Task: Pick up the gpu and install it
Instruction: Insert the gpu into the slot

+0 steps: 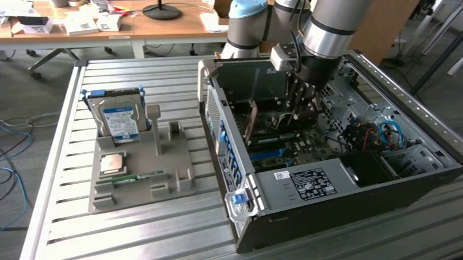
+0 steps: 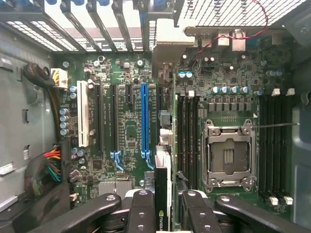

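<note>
My gripper (image 1: 300, 115) reaches down into the open computer case (image 1: 304, 187) and is shut on the gpu (image 2: 163, 182). In the wrist view the card stands on edge between the black fingers (image 2: 141, 211), and its silver bracket (image 2: 167, 46) faces the rear slot covers. It hangs above the green motherboard (image 2: 126, 133), beside the long blue slot (image 2: 144, 119) and next to the black memory slots (image 2: 187, 136). In the exterior view a strip of the gpu's brownish face (image 1: 251, 124) shows near the case's back panel. Whether the card's lower edge touches a slot is hidden.
The hard drive with a blue label (image 1: 119, 119) stands in the grey holder (image 1: 155, 181) on the slatted table, together with a tan chip (image 1: 116, 162) and a green memory stick (image 1: 134, 177). Inside the case are the empty processor socket (image 2: 228, 155) and a cable bundle (image 2: 48, 170).
</note>
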{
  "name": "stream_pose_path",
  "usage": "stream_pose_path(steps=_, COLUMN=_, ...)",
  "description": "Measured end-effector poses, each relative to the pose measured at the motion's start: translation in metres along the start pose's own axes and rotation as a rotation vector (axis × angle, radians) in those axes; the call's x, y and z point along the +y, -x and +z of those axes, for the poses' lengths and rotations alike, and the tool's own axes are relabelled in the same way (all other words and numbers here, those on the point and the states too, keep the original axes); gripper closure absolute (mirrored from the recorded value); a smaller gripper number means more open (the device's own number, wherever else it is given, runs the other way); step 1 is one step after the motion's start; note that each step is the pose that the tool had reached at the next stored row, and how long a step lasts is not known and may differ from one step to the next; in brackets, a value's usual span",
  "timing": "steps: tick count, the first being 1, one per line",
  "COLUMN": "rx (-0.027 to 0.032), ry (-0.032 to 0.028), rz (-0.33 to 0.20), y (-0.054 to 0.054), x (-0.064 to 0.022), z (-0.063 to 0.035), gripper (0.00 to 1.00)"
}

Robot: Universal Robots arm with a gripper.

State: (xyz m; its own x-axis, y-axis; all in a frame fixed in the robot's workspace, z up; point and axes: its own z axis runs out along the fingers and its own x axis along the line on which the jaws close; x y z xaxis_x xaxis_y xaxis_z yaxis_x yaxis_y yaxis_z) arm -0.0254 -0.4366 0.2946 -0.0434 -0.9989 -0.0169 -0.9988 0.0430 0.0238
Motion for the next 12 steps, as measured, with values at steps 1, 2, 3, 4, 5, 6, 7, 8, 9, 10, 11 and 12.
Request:
stream_pose_path(steps=1, rx=0.0, ry=0.0, rz=0.0, y=0.0, x=0.0001, z=0.0017, gripper=0.74)
stream_pose_path(steps=2, rx=0.0001, ry=0.0001, rz=0.0, y=-0.0001, x=0.0002, z=0.0031, gripper=0.74)
stream_pose_path(steps=3, rx=-0.0001, ry=0.0, rz=0.0, y=-0.0001, x=0.0004, z=0.0046, gripper=0.74)
stream_pose_path(steps=4, rx=0.0, ry=0.0, rz=0.0, y=-0.0001, x=0.0006, z=0.0059, gripper=0.74)
stream_pose_path(steps=5, rx=0.0, ry=0.0, rz=0.0, y=-0.0001, x=0.0007, z=0.0071, gripper=0.74)
stream_pose_path(steps=6, rx=-0.0001, ry=0.0, rz=0.0, y=-0.0001, x=0.0007, z=0.0077, gripper=0.74)
stream_pose_path(steps=7, rx=0.0002, ry=0.0001, rz=0.0, y=-0.0001, x=0.0008, z=0.0076, gripper=0.74)
stream_pose_path(steps=8, rx=0.0001, ry=0.0001, rz=0.0, y=-0.0001, x=0.0008, z=0.0076, gripper=0.74)
stream_pose_path(steps=9, rx=0.0001, ry=0.0, rz=0.0, y=-0.0002, x=0.0008, z=0.0077, gripper=0.74)
stream_pose_path(steps=10, rx=0.0, ry=0.0, rz=0.0, y=-0.0004, x=0.0008, z=0.0077, gripper=0.74)
stream_pose_path(steps=11, rx=-0.0001, ry=0.0, rz=0.0, y=-0.0009, x=0.0008, z=0.0077, gripper=0.74)
stream_pose_path(steps=12, rx=0.0, ry=0.0, rz=0.0, y=-0.0016, x=0.0008, z=0.0077, gripper=0.74)
